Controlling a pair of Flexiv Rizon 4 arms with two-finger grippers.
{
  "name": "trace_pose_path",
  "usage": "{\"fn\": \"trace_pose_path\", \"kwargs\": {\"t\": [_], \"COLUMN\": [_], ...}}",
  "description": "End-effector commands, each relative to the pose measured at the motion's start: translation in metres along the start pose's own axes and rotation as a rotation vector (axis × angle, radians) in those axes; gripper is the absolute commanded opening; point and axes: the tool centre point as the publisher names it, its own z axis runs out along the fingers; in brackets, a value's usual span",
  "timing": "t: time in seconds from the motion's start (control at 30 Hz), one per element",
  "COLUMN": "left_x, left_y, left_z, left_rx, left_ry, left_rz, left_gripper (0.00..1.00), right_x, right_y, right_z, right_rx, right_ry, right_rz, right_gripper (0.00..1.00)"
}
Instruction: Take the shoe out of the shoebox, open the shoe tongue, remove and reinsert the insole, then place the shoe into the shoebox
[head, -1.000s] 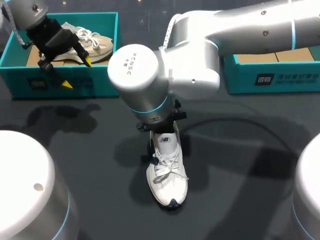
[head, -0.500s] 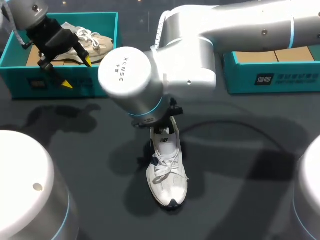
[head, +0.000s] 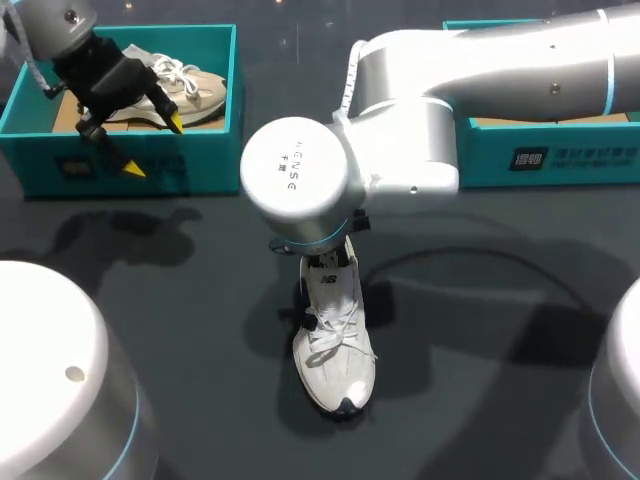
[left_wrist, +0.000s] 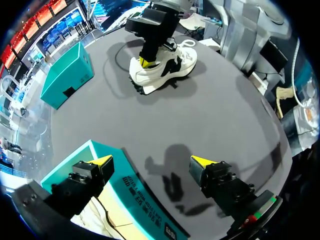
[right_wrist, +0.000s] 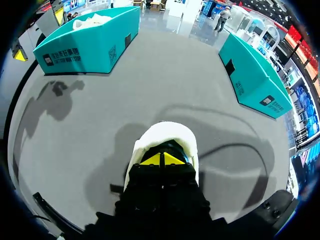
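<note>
White shoe (head: 335, 350): out of its box, upright on the dark table (head: 480, 400), toe toward us, well apart from both teal boxes.
Right gripper (right_wrist: 162, 159): yellow tips together, down in the shoe's mouth at the heel; we cannot tell whether they pinch the insole.
Left gripper (left_wrist: 152, 161): fingers wide apart, empty, over the left shoebox (head: 190, 165).
Handling: we judge the shoe light, with a soft upper and a firmer sole, and likely to slide.
Hold: insole by its heel edge; shoe by the heel or sole sides.

Right arm (head: 430, 150) wrist swung left, then back right over white shoe (head: 335, 350).
</note>
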Motion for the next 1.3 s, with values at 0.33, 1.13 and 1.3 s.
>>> {"fn": "trace_pose_path", "kwargs": {"t": [0.33,1.13,1.3], "left_x": [0.000,0.000,0.000], "left_y": [0.000,0.000,0.000], "left_z": [0.000,0.000,0.000], "left_rx": [-0.002,-0.002,-0.002], "left_ry": [0.001,0.001,0.001], "left_rz": [0.000,0.000,0.000], "left_gripper": [1.00,1.00,1.00], "right_x": [-0.003,0.006,0.002], "right_y": [0.001,-0.015,-0.009], "right_z": [-0.009,0.045,0.013], "right_rx": [-0.036,0.109,0.048], "right_ry": [-0.032,-0.033,-0.122], "right_rz": [-0.009,-0.118,-0.136], "right_gripper": [0.00,0.00,0.00]}}
